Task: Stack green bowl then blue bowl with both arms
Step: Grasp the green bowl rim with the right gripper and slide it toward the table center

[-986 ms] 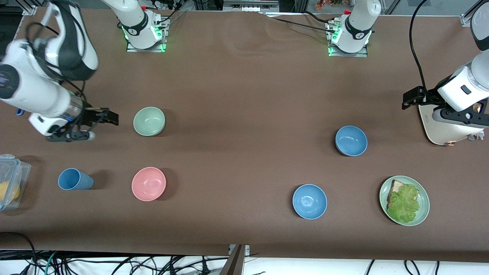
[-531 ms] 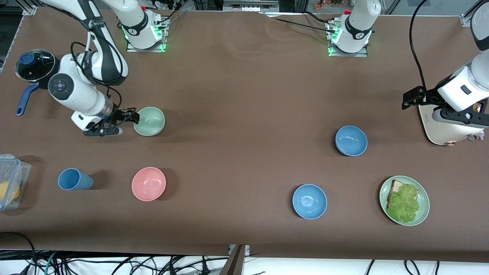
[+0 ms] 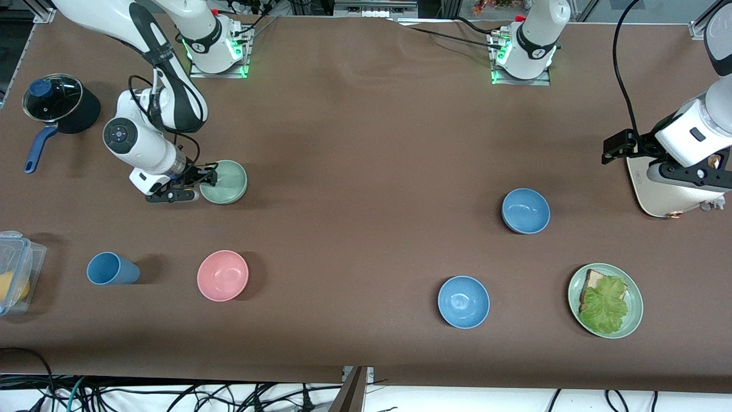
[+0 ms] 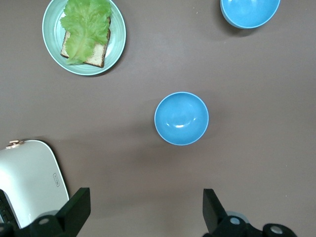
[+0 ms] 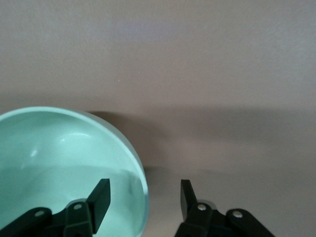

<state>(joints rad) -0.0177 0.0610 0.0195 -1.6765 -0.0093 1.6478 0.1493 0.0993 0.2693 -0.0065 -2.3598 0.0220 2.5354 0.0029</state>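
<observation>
Straddling the rim of the green bowl (image 3: 224,181), the right gripper (image 3: 201,184) has its fingers apart, one inside the bowl and one outside its wall, as we confirm in the right wrist view (image 5: 144,195); they are not clamped. We find the bowl resting on the table (image 3: 366,143) in the upper left part of the front view, at the gripper's tip.

We locate the blue bowl (image 3: 525,210), the duller one, right of centre in the front view. A brighter blue bowl (image 3: 464,301) sits lower in the frame, nearer the camera. We see both in the left wrist view, the duller one (image 4: 181,118) out ahead of the open fingers of the left gripper (image 4: 143,212), which hangs high above the table near the white appliance (image 3: 666,194) at the right edge while that arm waits.

Containers, as we find them:
- green plate (image 3: 605,300), lower right: bread topped with a lettuce leaf;
- clear plastic box (image 3: 16,272), left edge: something yellow;
- black pot (image 3: 57,106), upper left: lidded, contents hidden.

We count four bowls (one green, one pink (image 3: 222,275), two blue), one blue cup (image 3: 111,269), one plate, one pot, one box.
</observation>
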